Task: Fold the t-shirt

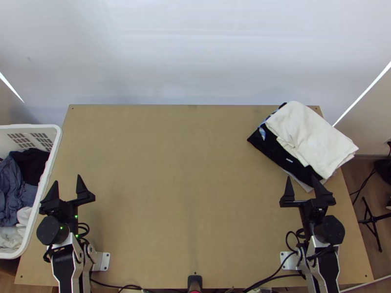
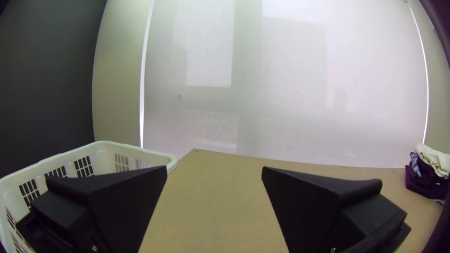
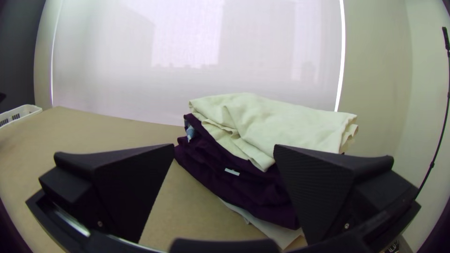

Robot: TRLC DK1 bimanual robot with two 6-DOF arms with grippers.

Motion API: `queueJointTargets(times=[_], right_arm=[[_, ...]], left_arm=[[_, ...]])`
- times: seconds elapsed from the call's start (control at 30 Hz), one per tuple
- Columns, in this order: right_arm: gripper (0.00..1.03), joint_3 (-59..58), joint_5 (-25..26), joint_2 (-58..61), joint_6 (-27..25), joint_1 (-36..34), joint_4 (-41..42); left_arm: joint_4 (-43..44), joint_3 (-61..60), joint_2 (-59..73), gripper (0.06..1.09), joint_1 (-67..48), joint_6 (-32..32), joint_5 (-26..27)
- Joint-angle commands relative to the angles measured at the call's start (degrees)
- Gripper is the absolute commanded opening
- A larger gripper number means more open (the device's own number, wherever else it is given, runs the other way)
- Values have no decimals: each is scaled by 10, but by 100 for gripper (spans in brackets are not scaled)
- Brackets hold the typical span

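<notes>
Your L grip (image 1: 68, 178) & R grip (image 1: 301, 177) are both empty, fingers apart, & can't tell if the tee's in the pile (image 1: 310, 136) at tbl's (image 1: 185, 195) far R corner or w/ clothes (image 1: 12, 190) in L bin (image 1: 29, 126).

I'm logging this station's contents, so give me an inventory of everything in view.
table: one, light wood, centre
basket: one, white, beyond the left edge
loose clothes: several, grey-blue, black, white, inside it
cream cloth: one, folded, topping the far-right pile
dark cloth: at least one, beneath the cream
pale cloth: one, white-grey, at the pile's bottom
screen: one, white, behind the table
stand: one, black, floor at right
cables: several, black, near edge
left gripper, right gripper: two, black, open, one per arm
</notes>
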Motion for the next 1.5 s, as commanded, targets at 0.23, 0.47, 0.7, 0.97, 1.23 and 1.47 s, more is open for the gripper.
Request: queueJointTargets(times=[0.23, 0.47, 0.7, 0.97, 1.23, 1.47], right_arm=[[98, 0, -1, 0, 0, 0, 0], [98, 0, 0, 0, 0, 0, 0], [98, 0, 0, 0, 0, 0, 1], [98, 0, 0, 0, 0, 0, 0], [98, 0, 0, 0, 0, 0, 0], [98, 0, 0, 0, 0, 0, 0]], left_arm=[[0, 0, 0, 104, 0, 0, 0], [0, 0, 0, 104, 0, 0, 0], [0, 0, 0, 104, 0, 0, 0], [1, 0, 0, 104, -2, -2, 0], [45, 58, -2, 104, 31, 48, -3], [-51, 283, 55, 104, 45, 9, -1]])
